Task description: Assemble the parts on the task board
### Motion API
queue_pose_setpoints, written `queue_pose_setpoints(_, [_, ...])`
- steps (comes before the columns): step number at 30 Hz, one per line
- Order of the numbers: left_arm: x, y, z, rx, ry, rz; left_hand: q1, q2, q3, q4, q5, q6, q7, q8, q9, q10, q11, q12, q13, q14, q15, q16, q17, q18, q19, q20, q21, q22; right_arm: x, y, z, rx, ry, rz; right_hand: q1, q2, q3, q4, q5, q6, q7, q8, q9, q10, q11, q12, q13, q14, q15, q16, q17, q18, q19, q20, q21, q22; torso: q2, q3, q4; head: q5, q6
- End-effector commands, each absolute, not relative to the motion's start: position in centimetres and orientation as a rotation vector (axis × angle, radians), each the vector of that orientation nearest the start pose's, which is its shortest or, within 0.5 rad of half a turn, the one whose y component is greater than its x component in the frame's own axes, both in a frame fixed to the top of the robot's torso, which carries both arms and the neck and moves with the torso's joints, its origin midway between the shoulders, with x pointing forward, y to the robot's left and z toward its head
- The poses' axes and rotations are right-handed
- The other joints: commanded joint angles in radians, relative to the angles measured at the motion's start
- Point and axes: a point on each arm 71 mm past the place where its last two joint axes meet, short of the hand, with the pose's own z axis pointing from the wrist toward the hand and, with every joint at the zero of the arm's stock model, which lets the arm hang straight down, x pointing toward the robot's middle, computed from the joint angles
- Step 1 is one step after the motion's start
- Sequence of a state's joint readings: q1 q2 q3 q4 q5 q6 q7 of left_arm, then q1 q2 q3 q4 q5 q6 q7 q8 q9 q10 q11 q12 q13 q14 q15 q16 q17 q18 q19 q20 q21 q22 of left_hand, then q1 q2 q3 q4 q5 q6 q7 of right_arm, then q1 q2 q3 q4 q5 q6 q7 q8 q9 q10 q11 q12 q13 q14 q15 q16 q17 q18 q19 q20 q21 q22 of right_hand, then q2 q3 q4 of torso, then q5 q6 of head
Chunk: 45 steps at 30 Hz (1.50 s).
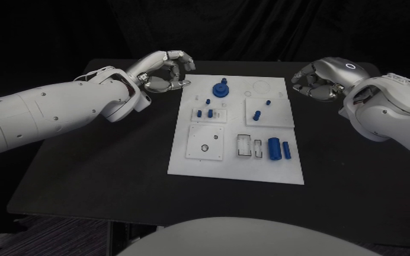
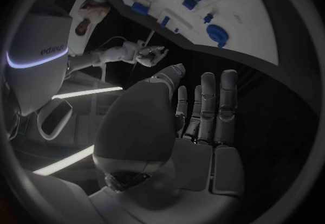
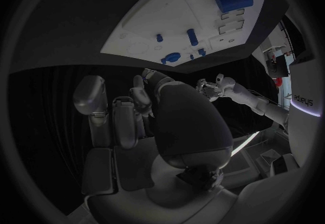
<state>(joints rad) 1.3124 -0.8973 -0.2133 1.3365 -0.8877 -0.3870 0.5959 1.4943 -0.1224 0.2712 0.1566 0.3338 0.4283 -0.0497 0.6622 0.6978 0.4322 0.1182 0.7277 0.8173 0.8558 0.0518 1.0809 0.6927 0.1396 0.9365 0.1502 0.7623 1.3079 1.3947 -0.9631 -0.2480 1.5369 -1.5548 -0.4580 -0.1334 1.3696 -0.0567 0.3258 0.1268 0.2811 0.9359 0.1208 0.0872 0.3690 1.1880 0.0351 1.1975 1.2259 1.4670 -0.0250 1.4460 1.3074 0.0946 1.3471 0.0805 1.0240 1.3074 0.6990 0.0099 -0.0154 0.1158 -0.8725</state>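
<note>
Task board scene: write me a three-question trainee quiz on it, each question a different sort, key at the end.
1. True or false: the left hand is holding a blue part.
2. Multiple choice: the round blue disc with a peg on top sits at the task board's A) end far from the robot, B) end nearest the robot, C) outside the board, on the black table.
3. Fill in: the big blue cylinder lies on the half of the board nearer the ___ hand.

Key: 1 false, it holds nothing. 2 A. 3 right.
</note>
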Motion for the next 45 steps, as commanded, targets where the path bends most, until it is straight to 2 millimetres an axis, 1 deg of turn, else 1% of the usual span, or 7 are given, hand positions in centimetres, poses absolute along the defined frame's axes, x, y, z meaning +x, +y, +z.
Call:
queue_pose_setpoints(1, [49.5,27.0,-16.8,-0.181,1.403,-1.415,0.004,0.011,-0.007,-0.001,-0.003,-0.01,0.001,0.008,-0.002,-0.005,0.002,0.007,0.0,-0.007,-0.001,0.006,0.002,0.016,0.005,0.004,0.006,0.047,48.9,-25.9,-15.4,-0.26,1.53,0.429,-0.001,-0.01,0.003,-0.004,0.002,0.003,0.001,0.002,0.003,-0.012,0.001,-0.014,-0.012,0.036,-0.004,-0.014,0.083,0.015,-0.014,0.001,-0.024,0.114,-0.001,0.0001,0.0025,-0.005,0.0])
queue_pose_setpoints(5, [48.9,26.9,-17.6,-0.228,1.425,-1.466,0.024,0.025,-0.017,-0.013,-0.002,-0.012,0.008,0.035,-0.004,0.005,0.003,0.024,-0.001,0.0,-0.002,0.018,0.005,0.013,0.033,0.005,0.039,0.057,49.0,-25.6,-15.7,-0.277,1.561,0.427,-0.003,-0.012,0.005,-0.004,0.002,-0.003,0.003,-0.002,0.007,-0.039,0.003,-0.041,-0.035,0.027,-0.002,-0.028,0.066,0.019,-0.027,0.002,-0.054,0.107,-0.002,-0.0011,0.0023,-0.015,0.0])
queue_pose_setpoints(9, [48.2,27.2,-18.7,-0.263,1.446,-1.495,0.035,0.023,-0.024,-0.023,-0.002,-0.005,0.014,0.05,-0.007,0.008,0.004,0.029,-0.006,0.004,-0.003,0.023,0.006,0.012,0.044,0.006,0.053,0.06,49.1,-25.3,-16.1,-0.294,1.582,0.432,-0.012,-0.021,0.017,0.006,0.003,-0.035,0.013,-0.017,0.016,-0.29,0.012,-0.282,-0.23,-0.007,0.007,-0.074,0.01,0.031,-0.071,0.009,-0.148,0.085,-0.002,-0.0028,0.0034,-0.029,0.0])
queue_pose_setpoints(16, [47.2,27.6,-20.2,-0.315,1.45,-1.526,0.063,0.031,-0.027,-0.037,0.0,-0.006,0.029,0.05,-0.038,-0.01,0.003,0.016,-0.031,-0.019,-0.002,0.014,0.001,0.024,-0.011,0.007,-0.004,0.044,49.1,-24.8,-16.6,-0.335,1.599,0.433,-0.02,-0.042,0.033,0.021,0.001,-0.071,0.019,-0.018,0.034,-0.434,0.037,-0.491,-0.385,-0.04,0.03,-0.105,-0.036,0.042,-0.11,0.026,-0.248,0.068,-0.008,-0.0274,0.0166,-0.065,0.0])
queue_pose_setpoints(20, [46.8,27.8,-20.7,-0.337,1.449,-1.537,0.079,0.033,-0.027,-0.043,0.0,-0.008,0.036,0.033,-0.073,-0.032,0.004,-0.002,-0.057,-0.039,0.0,-0.003,-0.009,0.033,-0.071,0.007,-0.059,0.03,49.1,-24.6,-16.9,-0.361,1.615,0.426,-0.019,-0.053,0.03,0.022,0.001,-0.114,0.014,-0.022,0.037,-0.513,0.065,-0.579,-0.456,-0.072,0.05,-0.128,-0.072,0.049,-0.14,0.045,-0.311,0.059,-0.01,-0.0325,0.0206,-0.083,0.0])
queue_pose_setpoints(32, [46.0,28.5,-21.1,-0.352,1.424,-1.531,0.109,0.035,-0.035,-0.052,0.0,0.04,0.045,-0.019,-0.171,-0.035,0.009,-0.016,-0.118,-0.043,0.004,-0.011,-0.026,0.036,-0.096,0.01,-0.055,0.028,48.9,-24.1,-18.0,-0.397,1.666,0.429,0.014,-0.06,0.025,-0.008,0.001,-0.147,0.012,-0.019,0.028,-0.544,0.094,-0.694,-0.592,-0.095,0.071,-0.133,-0.1,0.054,-0.15,0.067,-0.35,0.062,-0.012,-0.0439,0.031,-0.136,0.0])
queue_pose_setpoints(45, [45.6,29.1,-21.1,-0.354,1.41,-1.52,0.121,0.044,-0.046,-0.053,0.0,0.035,0.037,-0.032,-0.208,-0.066,0.011,-0.04,-0.163,-0.046,0.006,-0.045,-0.056,0.038,-0.118,0.013,-0.069,0.024,49.1,-23.7,-18.5,-0.417,1.689,0.432,0.008,-0.057,0.02,-0.004,0.001,-0.142,0.013,-0.017,0.027,-0.539,0.094,-0.702,-0.609,-0.097,0.071,-0.133,-0.104,0.054,-0.151,0.068,-0.354,0.062,-0.011,-0.0539,0.0381,-0.145,0.0])
